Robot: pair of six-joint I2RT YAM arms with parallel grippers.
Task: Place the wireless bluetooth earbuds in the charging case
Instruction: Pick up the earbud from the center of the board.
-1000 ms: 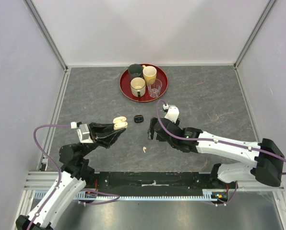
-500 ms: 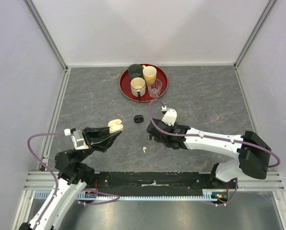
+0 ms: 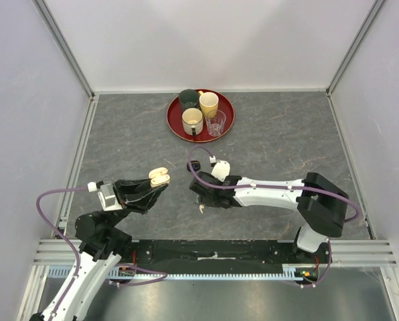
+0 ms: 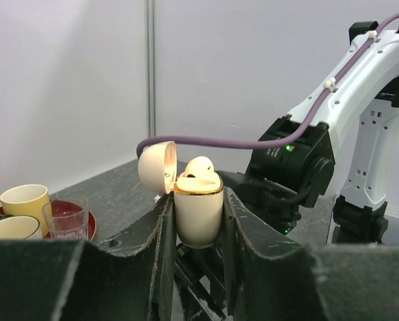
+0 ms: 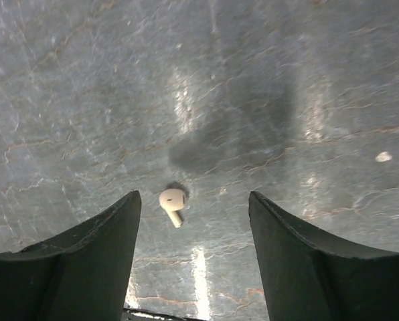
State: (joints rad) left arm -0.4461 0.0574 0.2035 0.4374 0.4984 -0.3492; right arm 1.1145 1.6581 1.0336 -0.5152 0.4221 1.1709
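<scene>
We have one earbud (image 4: 202, 167) seated in the case (image 4: 198, 212) clamped by left jaws; right jaws, apart, straddle a loose earbud (image 5: 172, 200).

Cream-white earbud (image 5: 172, 200), cream case (image 4: 198, 215) with gold rim, grey veined table (image 5: 300, 73)

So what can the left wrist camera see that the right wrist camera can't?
Only the left wrist view: the left end effector clamped on an open cream egg-shaped charging case with a cream earbud seated inside, plus the round red tray of cups and the right arm. Only the right wrist view: a loose cream short-stemmed earbud lying untouched between the open fingers of the right end effector. Both: the grey marbled tabletop.
</scene>
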